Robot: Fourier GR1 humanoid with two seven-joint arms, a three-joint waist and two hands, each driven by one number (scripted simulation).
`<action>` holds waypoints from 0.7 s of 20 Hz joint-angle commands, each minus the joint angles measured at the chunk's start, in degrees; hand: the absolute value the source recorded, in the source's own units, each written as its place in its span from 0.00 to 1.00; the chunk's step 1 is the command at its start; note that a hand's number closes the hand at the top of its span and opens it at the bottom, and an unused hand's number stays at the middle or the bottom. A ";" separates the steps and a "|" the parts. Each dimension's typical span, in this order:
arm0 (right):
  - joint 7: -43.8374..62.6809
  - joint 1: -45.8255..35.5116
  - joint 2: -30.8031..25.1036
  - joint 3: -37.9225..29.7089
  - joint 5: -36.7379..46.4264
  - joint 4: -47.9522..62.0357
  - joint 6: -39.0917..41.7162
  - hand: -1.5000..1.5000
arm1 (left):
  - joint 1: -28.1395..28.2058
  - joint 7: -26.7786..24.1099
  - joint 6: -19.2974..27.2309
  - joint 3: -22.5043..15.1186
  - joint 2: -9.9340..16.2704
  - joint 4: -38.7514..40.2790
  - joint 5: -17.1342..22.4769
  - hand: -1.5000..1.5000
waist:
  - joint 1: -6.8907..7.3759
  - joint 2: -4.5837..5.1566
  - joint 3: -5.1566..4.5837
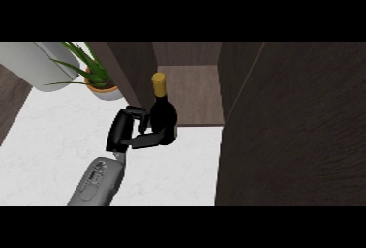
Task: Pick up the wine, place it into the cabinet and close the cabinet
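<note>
The wine bottle [164, 114] is dark with a gold cap [159, 82] and stands roughly upright at the cabinet's open front. Its base is just before the shelf's front edge, and its neck shows against the shelf [199, 97]. My left hand [121, 130] is on the bottle's left side, fingers and thumb curled round its lower body. Whether the bottle rests on the counter or hangs above it cannot be told. The cabinet's left side wall stands behind the hand. My right hand shows nowhere.
A large dark wooden door panel [293, 135] fills the right side and hides what lies behind it. A potted plant [101, 82] and a pale grey cylinder [39, 63] stand at the back left. White marble counter [57, 150] spreads to the left.
</note>
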 commanded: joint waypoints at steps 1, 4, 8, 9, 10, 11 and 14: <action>1.80 1.30 -0.16 -1.09 -4.30 -4.82 0.24 0.00 | -6.02 1.05 5.26 -3.39 -0.15 6.67 -2.43 1.00 | -0.22 0.18 -0.01; 5.08 -0.01 -0.20 -1.17 -4.82 -8.28 -1.95 0.00 | -7.26 6.03 8.60 -6.98 -0.14 2.58 -1.74 1.00 | -0.06 0.10 -0.02; 1.14 5.29 -0.71 -2.35 -6.93 -8.57 1.59 0.00 | -9.99 8.12 12.39 -10.49 -0.11 3.96 1.52 1.00 | -1.19 0.03 -0.01; 3.43 2.24 0.84 0.79 -3.12 -8.13 -1.13 0.00 | -10.65 7.67 12.32 -11.17 -0.10 5.22 4.28 1.00 | -0.91 0.19 -0.07; 0.43 1.19 -0.31 -1.19 -4.22 -4.21 1.28 0.00 | -13.78 8.30 14.26 -11.83 -0.08 7.31 6.06 1.00 | -1.69 0.37 -0.06; 2.13 2.90 -0.20 -1.17 -5.51 -7.93 0.28 0.00 | -12.79 9.33 15.05 -12.04 -0.07 5.55 6.23 1.00 | -1.73 0.21 -0.06; 0.77 2.30 -1.69 -3.99 -7.27 -5.25 2.12 0.00 | -13.91 10.65 17.43 -13.46 -0.04 6.62 5.58 1.00 | -1.33 0.26 -0.01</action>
